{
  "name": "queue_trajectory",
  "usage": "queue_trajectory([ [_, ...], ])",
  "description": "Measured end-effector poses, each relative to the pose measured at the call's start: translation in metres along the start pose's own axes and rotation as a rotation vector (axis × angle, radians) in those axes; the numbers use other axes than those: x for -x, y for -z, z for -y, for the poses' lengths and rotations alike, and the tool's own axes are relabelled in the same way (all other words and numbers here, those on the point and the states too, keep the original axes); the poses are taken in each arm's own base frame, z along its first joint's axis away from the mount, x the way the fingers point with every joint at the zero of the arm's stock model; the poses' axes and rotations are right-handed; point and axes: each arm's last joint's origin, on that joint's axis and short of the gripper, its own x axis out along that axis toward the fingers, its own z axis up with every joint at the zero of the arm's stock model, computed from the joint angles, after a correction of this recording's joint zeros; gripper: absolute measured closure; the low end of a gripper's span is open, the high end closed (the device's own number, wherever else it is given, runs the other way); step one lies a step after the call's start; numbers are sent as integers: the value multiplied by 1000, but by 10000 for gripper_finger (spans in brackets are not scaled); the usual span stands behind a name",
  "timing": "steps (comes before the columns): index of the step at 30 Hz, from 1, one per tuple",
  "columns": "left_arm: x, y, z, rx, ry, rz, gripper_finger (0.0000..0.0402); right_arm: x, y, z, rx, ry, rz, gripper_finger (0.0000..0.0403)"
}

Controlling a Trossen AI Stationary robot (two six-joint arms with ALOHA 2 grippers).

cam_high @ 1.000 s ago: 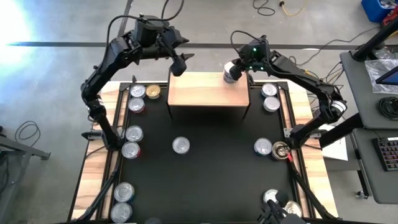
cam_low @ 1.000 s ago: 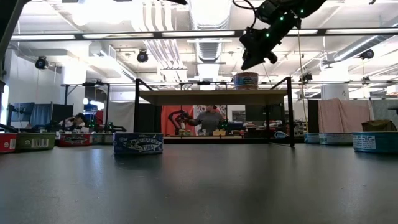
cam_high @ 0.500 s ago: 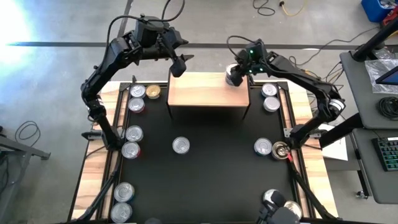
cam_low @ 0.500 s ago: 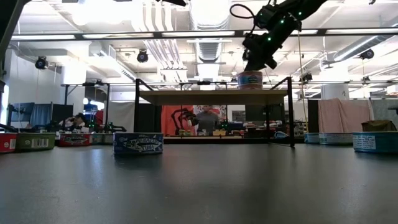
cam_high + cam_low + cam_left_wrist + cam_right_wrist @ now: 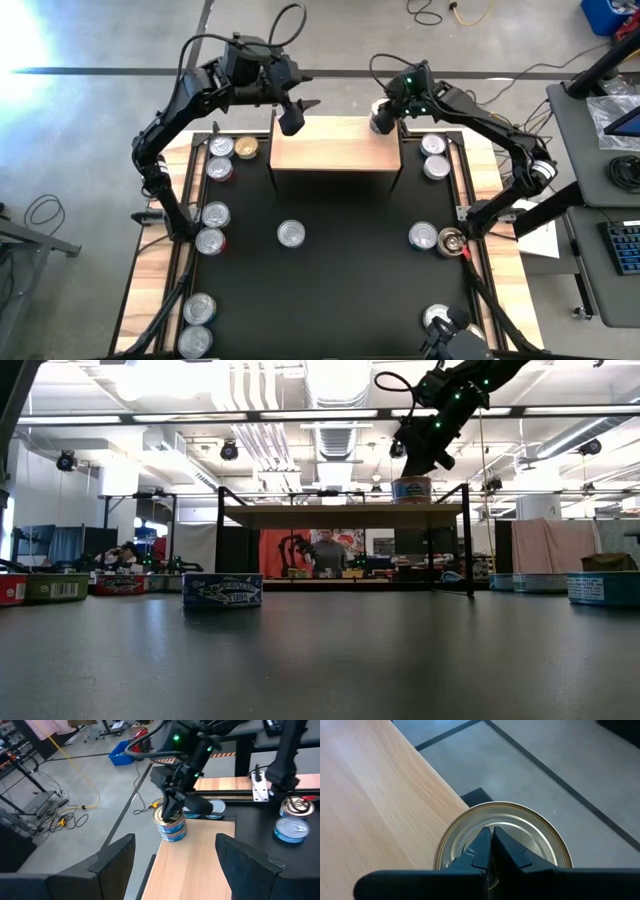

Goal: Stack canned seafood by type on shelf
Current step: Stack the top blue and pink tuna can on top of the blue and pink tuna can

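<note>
Two tins stand stacked on the shelf (image 5: 337, 146), lids up.

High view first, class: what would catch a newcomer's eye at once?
The right gripper, shut, presses its tips on a tin at the far right corner of the small wooden shelf. The left gripper hangs open over the shelf's far left corner. More tins line both sides of the black mat.
</note>
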Motion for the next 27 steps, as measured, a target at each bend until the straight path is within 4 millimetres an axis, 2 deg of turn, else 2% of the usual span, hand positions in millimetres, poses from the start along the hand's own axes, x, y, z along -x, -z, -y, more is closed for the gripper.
queue_trajectory([
  [7,2,-2,7,-3,20,7,141,0,0,0,11,0,1,390],
  [21,25,-11,37,10,108,26,141,5,-1,-1,56,-1,11,390],
  [27,32,-11,41,8,26,1,141,5,-1,-1,74,0,15,390],
])
